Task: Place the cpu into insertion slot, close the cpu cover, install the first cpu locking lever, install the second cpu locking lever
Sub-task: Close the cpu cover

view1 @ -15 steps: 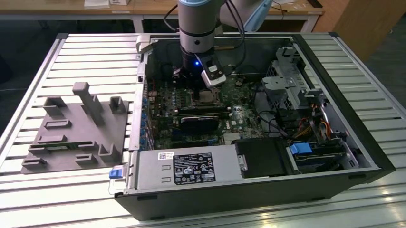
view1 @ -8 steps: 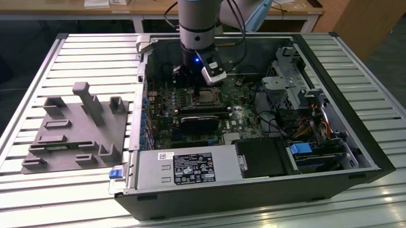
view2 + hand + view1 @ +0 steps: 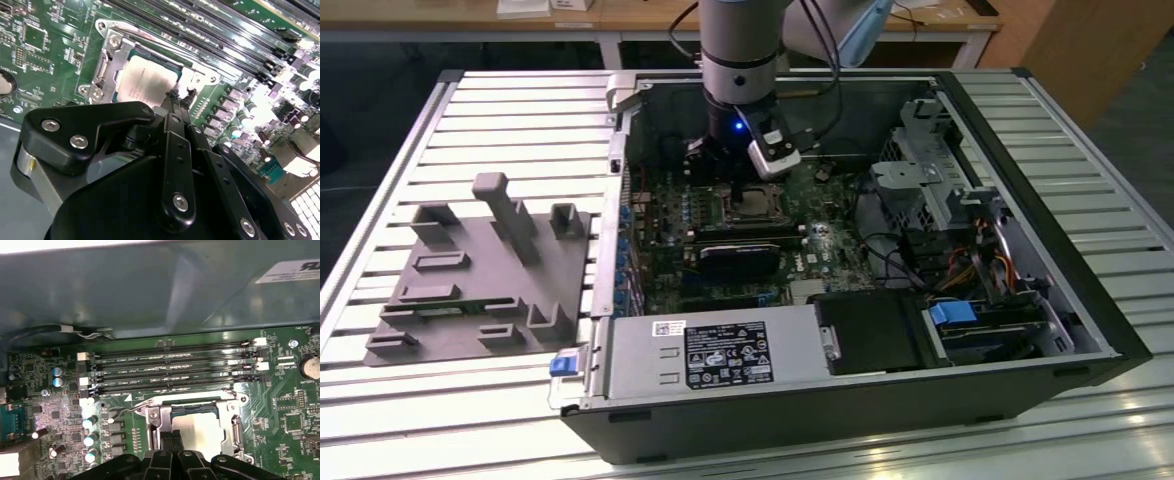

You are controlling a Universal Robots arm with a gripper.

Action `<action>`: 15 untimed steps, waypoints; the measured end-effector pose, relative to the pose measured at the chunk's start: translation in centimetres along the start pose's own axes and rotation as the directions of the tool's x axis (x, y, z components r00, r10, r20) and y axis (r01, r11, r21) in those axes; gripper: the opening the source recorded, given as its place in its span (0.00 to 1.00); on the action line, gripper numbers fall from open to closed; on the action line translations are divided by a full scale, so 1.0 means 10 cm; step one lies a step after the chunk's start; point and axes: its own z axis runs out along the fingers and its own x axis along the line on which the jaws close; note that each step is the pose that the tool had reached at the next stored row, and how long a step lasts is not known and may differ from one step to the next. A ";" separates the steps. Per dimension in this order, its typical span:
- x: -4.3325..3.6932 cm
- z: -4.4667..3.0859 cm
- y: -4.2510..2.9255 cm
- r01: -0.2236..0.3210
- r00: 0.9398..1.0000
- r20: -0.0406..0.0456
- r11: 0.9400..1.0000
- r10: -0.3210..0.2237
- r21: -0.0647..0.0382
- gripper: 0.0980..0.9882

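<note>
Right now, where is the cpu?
In the second wrist view the cpu sits in the insertion slot, next to the long memory slots, with the end effector close at its edge.

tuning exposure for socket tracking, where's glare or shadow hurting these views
Exterior view: the case interior sits in shadow while the slatted table shines. Second wrist view: components beside the memory slots wash out white; the cpu is evenly lit, the claw dark. First wrist view: a blown-out strip beyond the case wall, purple glare on the capacitors.
</note>
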 end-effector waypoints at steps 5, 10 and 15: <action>-0.077 0.003 0.009 0.000 1.000 0.000 1.000 0.000 0.000 0.01; -0.158 0.005 0.018 0.000 1.000 0.000 1.000 0.000 0.000 0.01; -0.226 0.007 0.025 0.000 1.000 0.000 1.000 0.000 0.000 0.01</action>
